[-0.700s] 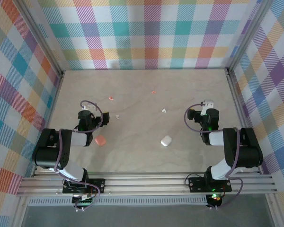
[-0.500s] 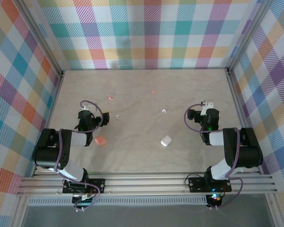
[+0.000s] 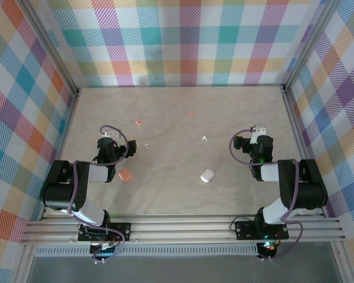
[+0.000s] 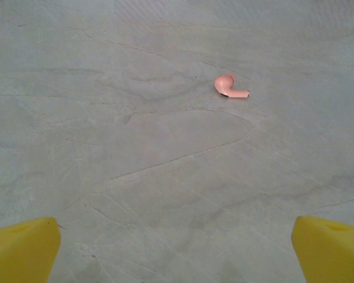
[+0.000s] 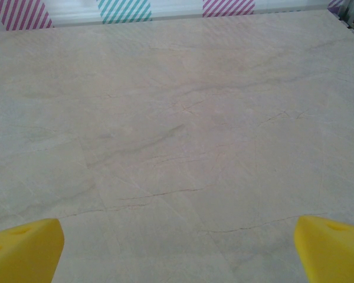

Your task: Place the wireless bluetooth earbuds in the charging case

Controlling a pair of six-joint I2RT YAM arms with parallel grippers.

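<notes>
1. Standing wide apart, the yellow fingertips (image 4: 23, 250) of the left gripper (image 4: 177, 253) sit at the bottom corners of the left wrist view. The jaws are spread and hold nothing.
2. Ahead of that gripper and a little to its right, a salmon-pink earbud (image 4: 230, 86) lies on the pale table (image 4: 106, 153). It is well apart from the fingers, and its stem points to the right.
3. From above, a white earbud (image 3: 146, 144) lies to the right of the left gripper. The pink case (image 3: 125, 175) lies behind the gripper and to its right, close beside the left arm (image 3: 88, 174).
4. The right gripper (image 5: 177, 253) is likewise spread wide and empty. Bare table lies ahead of it, with the plaid wall (image 5: 124, 7) at the far edge.
5. From above, a second white earbud (image 3: 205, 138) lies to the left of the right gripper, well apart from it. A second salmon-pink earbud (image 3: 192, 114) lies farther ahead and to the left. The white case (image 3: 207, 175) lies behind the gripper and to its left.
6. All four earbuds lie loose on the table, outside the cases. The cases are too small to tell whether their lids are up.
</notes>
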